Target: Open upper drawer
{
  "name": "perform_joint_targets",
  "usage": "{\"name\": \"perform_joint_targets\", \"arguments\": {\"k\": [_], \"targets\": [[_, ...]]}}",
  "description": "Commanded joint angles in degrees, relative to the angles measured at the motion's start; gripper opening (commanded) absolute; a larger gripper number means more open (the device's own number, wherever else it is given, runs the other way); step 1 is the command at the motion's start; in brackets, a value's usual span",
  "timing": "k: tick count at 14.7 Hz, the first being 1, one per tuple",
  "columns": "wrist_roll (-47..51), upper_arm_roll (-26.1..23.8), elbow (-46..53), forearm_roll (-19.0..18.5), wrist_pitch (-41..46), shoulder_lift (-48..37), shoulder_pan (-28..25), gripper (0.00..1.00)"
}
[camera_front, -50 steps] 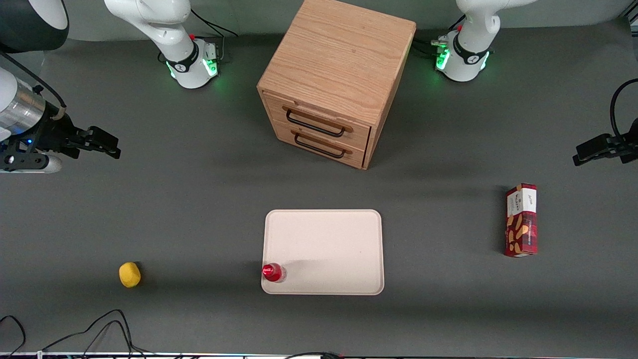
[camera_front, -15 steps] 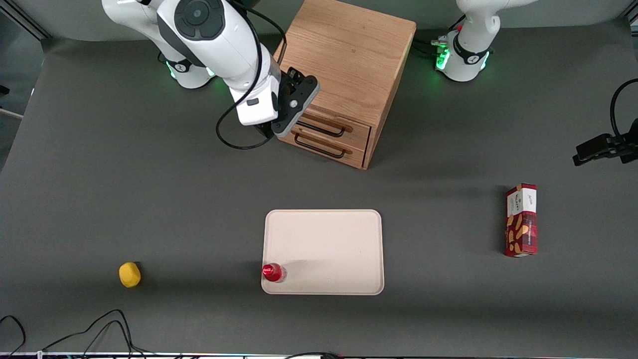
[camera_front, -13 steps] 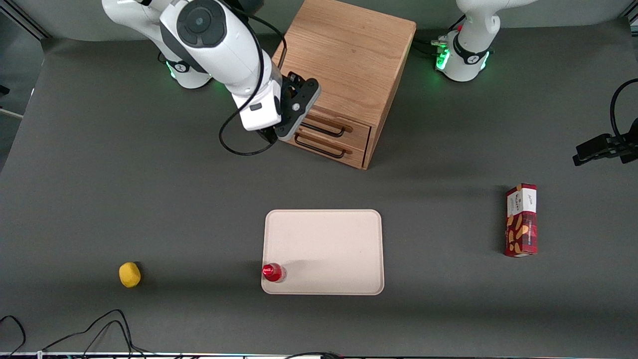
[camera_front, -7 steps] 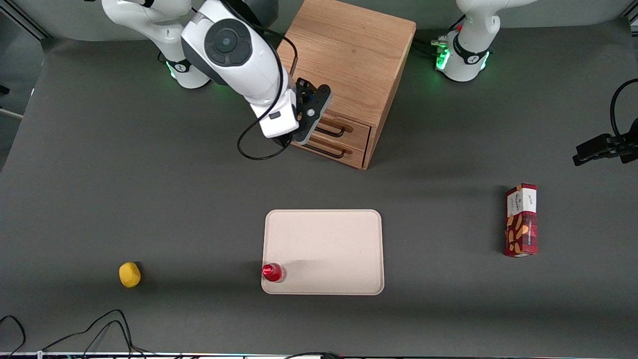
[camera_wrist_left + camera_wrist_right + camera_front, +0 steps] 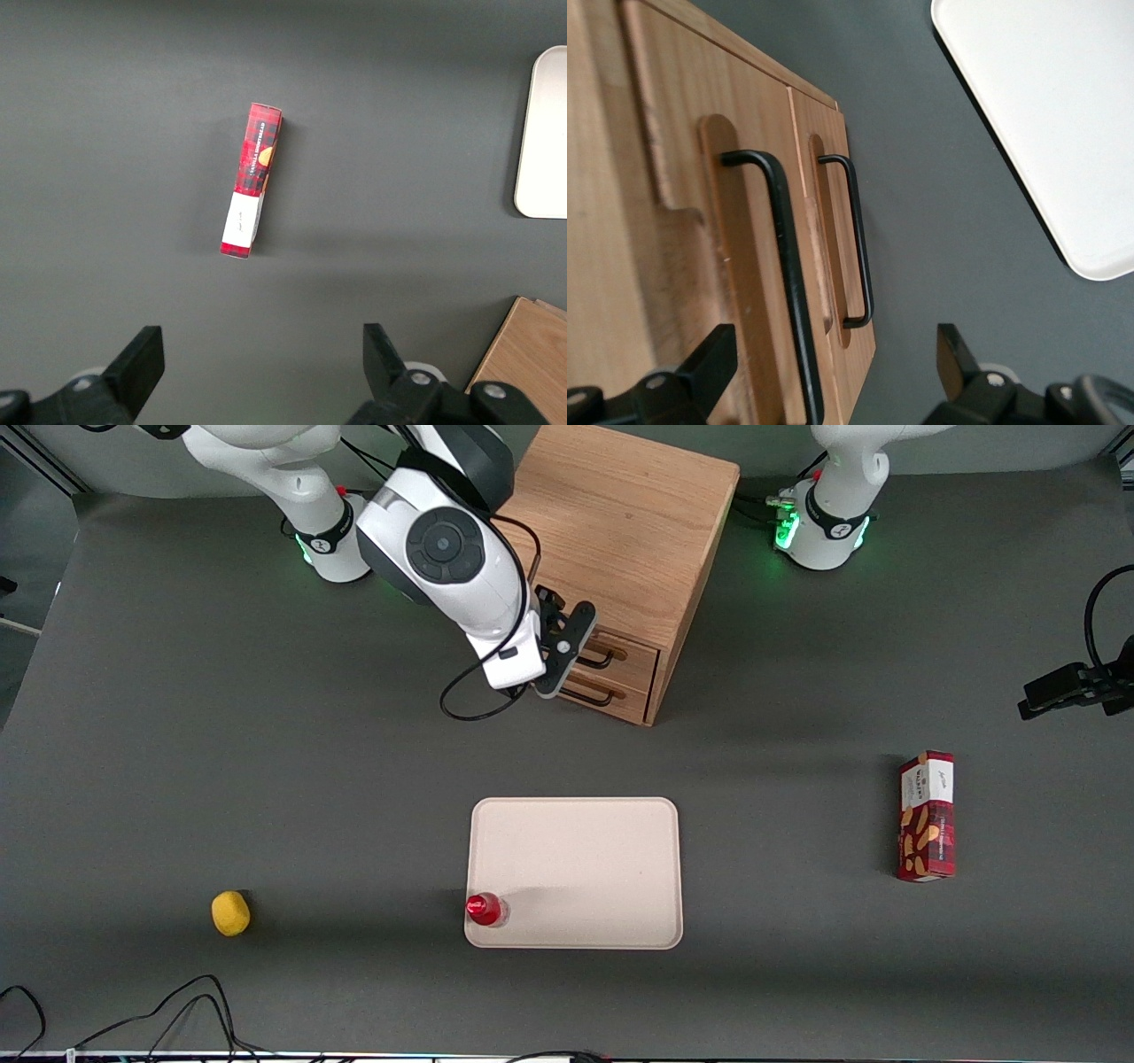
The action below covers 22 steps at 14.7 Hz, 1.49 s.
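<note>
Two drawers face me near the desk's rear edge; the upper drawer (image 5: 735, 266) sits shut, my gripper (image 5: 833, 363) spread wide before it. I should centre its handle (image 5: 788, 283) between my fingers, then close and pull straight.

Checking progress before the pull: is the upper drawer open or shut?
Shut: the upper drawer sits flush with the lower drawer; the open gripper straddles its handle.

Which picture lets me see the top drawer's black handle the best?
The right wrist view: the upper drawer's handle fills it close up, with the open gripper straddling it. The front view shows only the handle's end past the gripper. The left wrist view misses it.
</note>
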State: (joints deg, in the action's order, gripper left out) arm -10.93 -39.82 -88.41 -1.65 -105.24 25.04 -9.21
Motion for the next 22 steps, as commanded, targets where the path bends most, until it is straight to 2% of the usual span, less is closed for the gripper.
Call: {"name": "perform_joint_targets", "arguments": {"k": [1, 14, 22], "targets": [[-0.9, -0.3, -1.8, -1.4, -2.9, 1.1, 0.1, 1.0], [-0.7, 0.3, -2.8, -3.2, -8.4, 4.2, 0.0, 1.0], [-0.7, 2.4, -1.1, -6.2, -8.8, 5.1, -0.7, 1.0]]}}
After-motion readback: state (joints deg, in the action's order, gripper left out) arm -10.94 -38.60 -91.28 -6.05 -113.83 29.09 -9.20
